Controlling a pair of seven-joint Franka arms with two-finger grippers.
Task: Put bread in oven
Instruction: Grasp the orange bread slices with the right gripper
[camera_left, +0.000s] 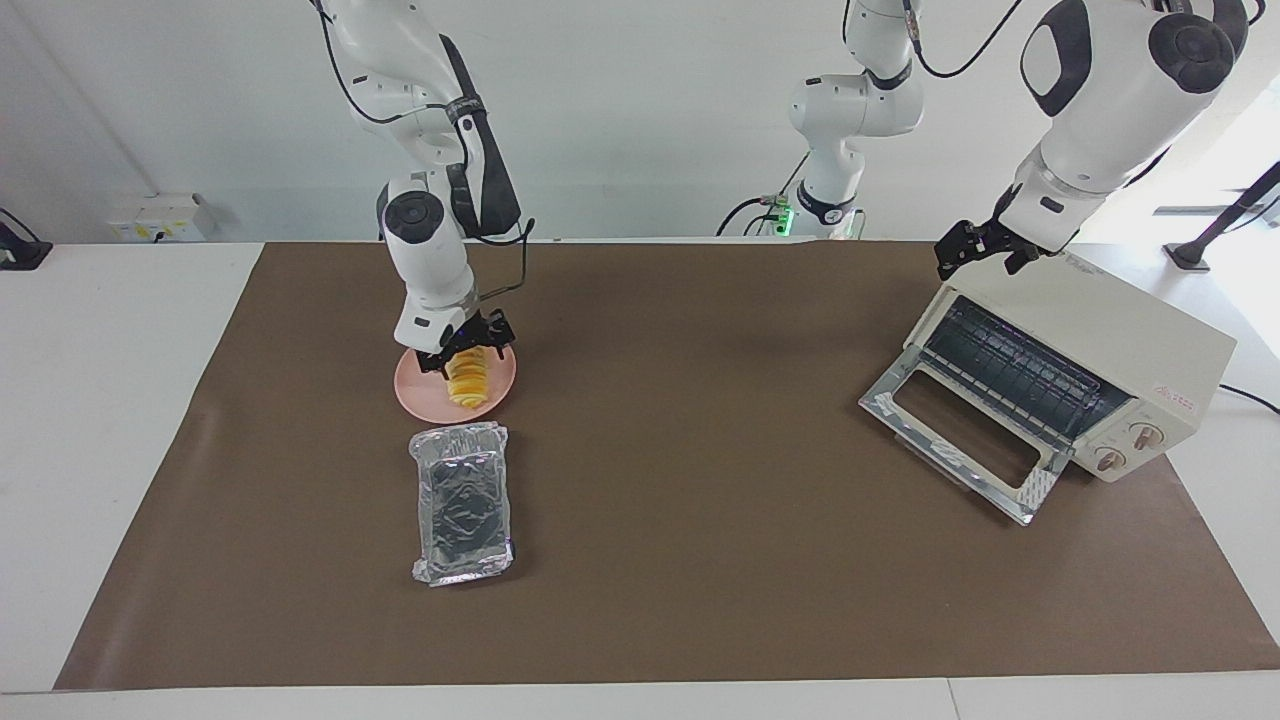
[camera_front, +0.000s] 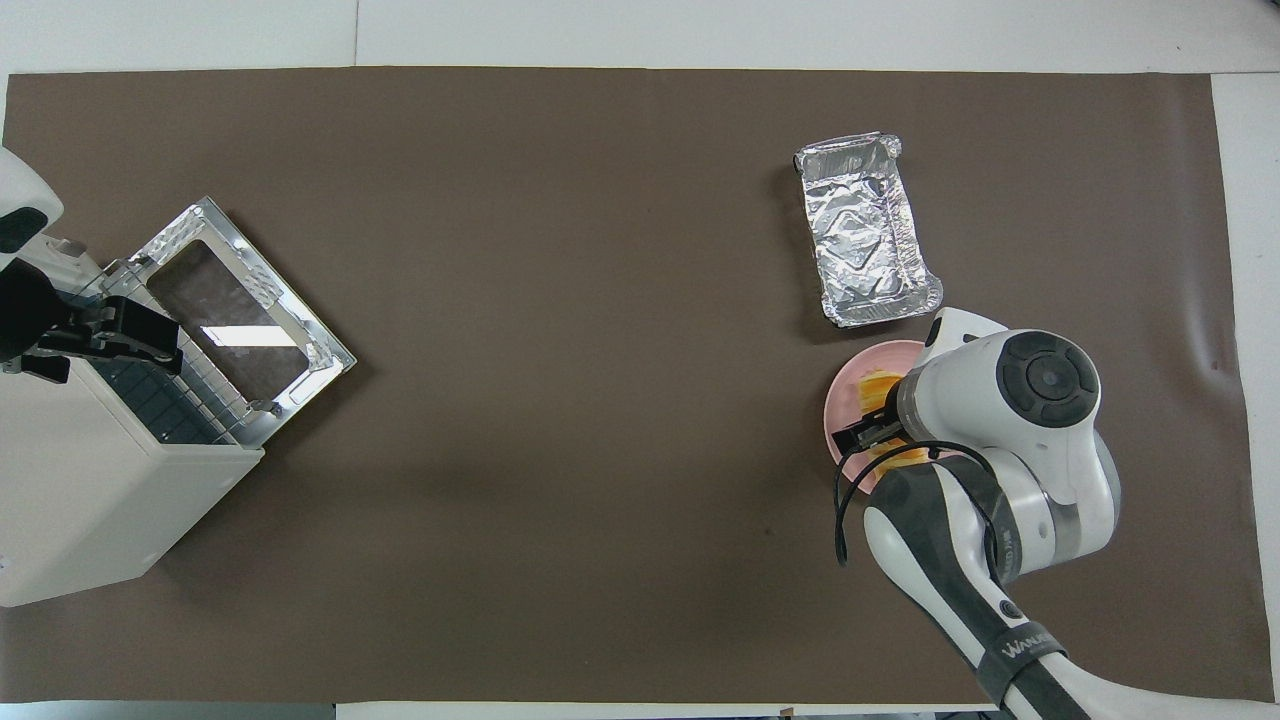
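The bread (camera_left: 468, 386), a ridged yellow-orange loaf, lies on a round pink plate (camera_left: 418, 396) toward the right arm's end of the table. My right gripper (camera_left: 465, 352) is down over the loaf's middle, open, one finger on each side of it. In the overhead view the right wrist hides most of the bread (camera_front: 874, 384). The cream oven (camera_left: 1120, 345) stands toward the left arm's end with its glass door (camera_left: 958, 440) dropped open. My left gripper (camera_left: 983, 248) waits, open, over the oven's top edge.
A crinkled silver foil tray (camera_left: 463, 498) lies beside the plate, farther from the robots. The brown mat (camera_left: 700, 480) covers the table between the plate and the oven.
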